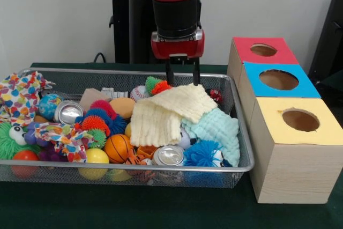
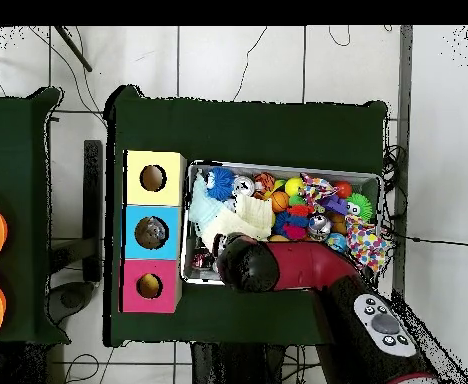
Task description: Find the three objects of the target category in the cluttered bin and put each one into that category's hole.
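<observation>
The bin point(image 1: 242, 168) is fine wire mesh with a bright metal rim; the cream cloth point(image 1: 166, 113) in it looks ribbed and matt, the mint cloth point(image 1: 220, 130) soft and nubbly; two cans point(image 1: 169, 156) show shiny metal ends; the orange ball point(image 1: 117, 147) is pebbled, the yellow ball point(image 1: 96, 156) glossy; the boxes point(image 1: 292, 172) are pale grained wood, their coloured tops perhaps matt paper; the counter point(image 1: 107, 207) wears dull green cloth.
</observation>
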You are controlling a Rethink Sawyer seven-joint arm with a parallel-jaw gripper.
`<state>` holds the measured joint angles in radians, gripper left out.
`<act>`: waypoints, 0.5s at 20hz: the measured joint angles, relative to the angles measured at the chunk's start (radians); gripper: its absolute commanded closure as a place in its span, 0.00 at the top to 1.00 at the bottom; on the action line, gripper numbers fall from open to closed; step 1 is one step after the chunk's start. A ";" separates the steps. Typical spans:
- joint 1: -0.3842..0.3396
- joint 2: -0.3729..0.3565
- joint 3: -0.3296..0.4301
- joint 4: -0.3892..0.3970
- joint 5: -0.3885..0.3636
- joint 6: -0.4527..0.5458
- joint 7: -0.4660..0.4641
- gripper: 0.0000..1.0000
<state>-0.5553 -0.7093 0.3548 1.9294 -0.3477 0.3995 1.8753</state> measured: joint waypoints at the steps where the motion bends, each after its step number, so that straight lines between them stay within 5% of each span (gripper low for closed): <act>1: -0.003 -0.002 0.009 -0.001 0.000 0.007 0.000 1.00; 10: -0.094 -0.070 0.142 0.005 -0.001 0.070 0.000 1.00</act>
<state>-0.6493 -0.7789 0.4970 1.9349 -0.3485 0.4694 1.8753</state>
